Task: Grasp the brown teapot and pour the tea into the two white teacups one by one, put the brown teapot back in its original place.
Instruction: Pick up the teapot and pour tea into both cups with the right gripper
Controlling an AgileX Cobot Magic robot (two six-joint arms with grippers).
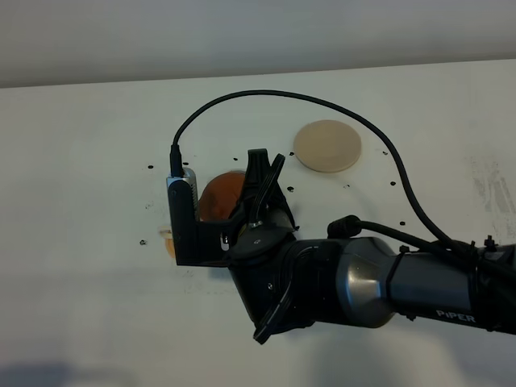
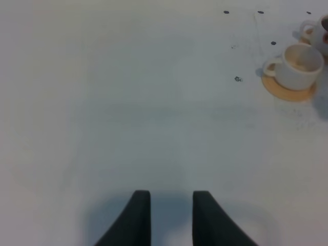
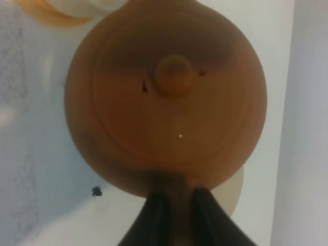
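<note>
The brown teapot (image 1: 219, 196) is held in my right gripper (image 1: 256, 189), which reaches across to the left of the middle. In the right wrist view the teapot (image 3: 169, 102) fills the frame, lid knob up, and my right gripper (image 3: 177, 215) is shut on its handle. One white teacup (image 2: 297, 65) stands on an orange coaster (image 2: 287, 92); the second teacup (image 2: 319, 31) shows partly at the frame's edge. A cup's rim on an orange coaster (image 3: 56, 13) lies just past the teapot. The beige coaster disc (image 1: 326, 146) lies bare, behind and to the right. My left gripper (image 2: 171, 218) is open and empty over bare table.
The right arm and its black cable (image 1: 322, 101) cover the cups in the exterior high view; only a bit of an orange coaster (image 1: 169, 243) shows. Small black marks dot the white table (image 1: 81, 161). A pale rounded shape (image 3: 234, 192) peeks from under the teapot.
</note>
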